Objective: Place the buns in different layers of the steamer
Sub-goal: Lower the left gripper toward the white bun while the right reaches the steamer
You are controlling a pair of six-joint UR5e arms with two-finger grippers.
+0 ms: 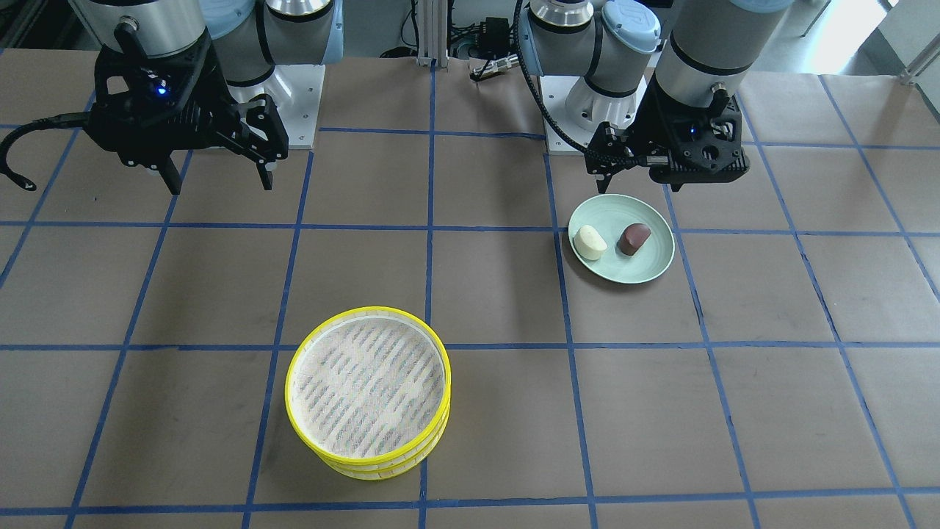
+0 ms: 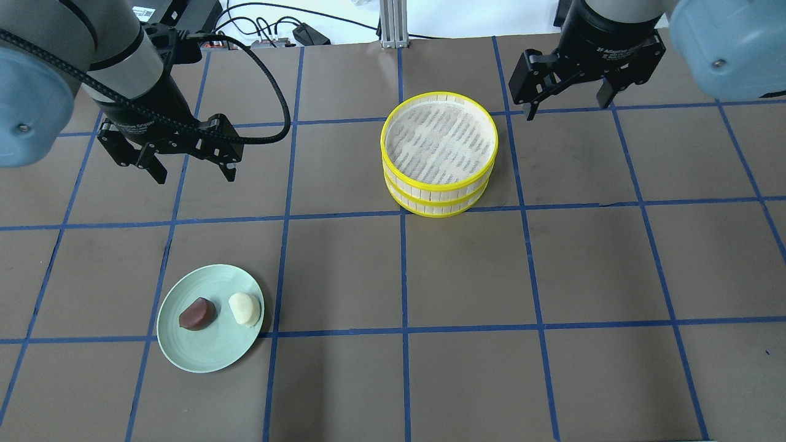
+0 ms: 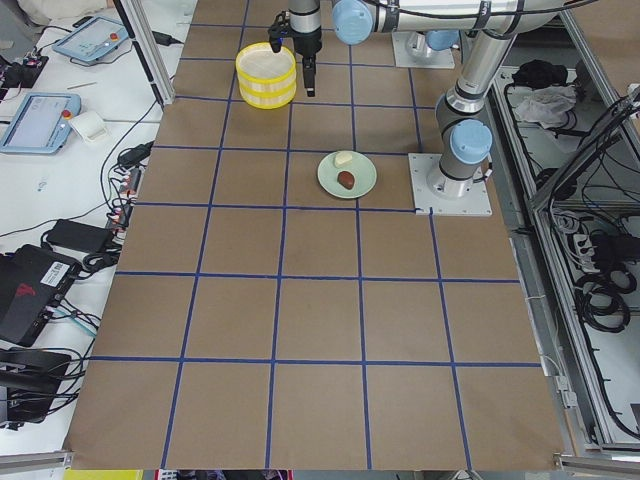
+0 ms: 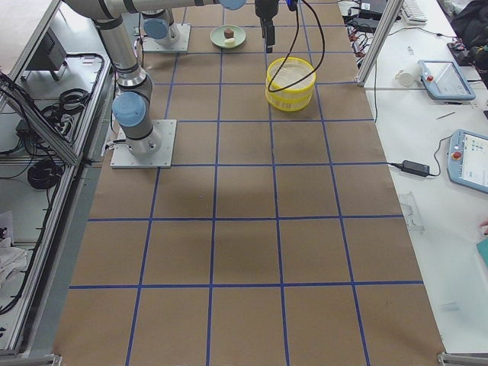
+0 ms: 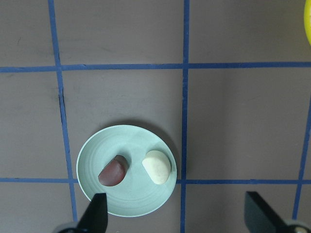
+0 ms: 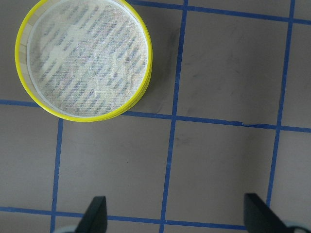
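Note:
A cream-white bun (image 2: 245, 309) and a dark reddish-brown bun (image 2: 197, 314) lie side by side on a pale green plate (image 2: 209, 353). They also show in the left wrist view: white bun (image 5: 157, 166), dark bun (image 5: 113, 171), plate (image 5: 131, 141). The steamer (image 2: 439, 138) is two yellow-rimmed trays stacked, with the top floor bare; it also shows in the right wrist view (image 6: 85, 58). My left gripper (image 2: 195, 177) is open and empty, held high beyond the plate. My right gripper (image 2: 566, 105) is open and empty, held high beside the steamer.
The table is covered in brown paper with a blue tape grid. The two arm bases (image 1: 587, 110) stand at the robot's edge. Tablets and cables (image 3: 40, 110) lie off the table's far side.

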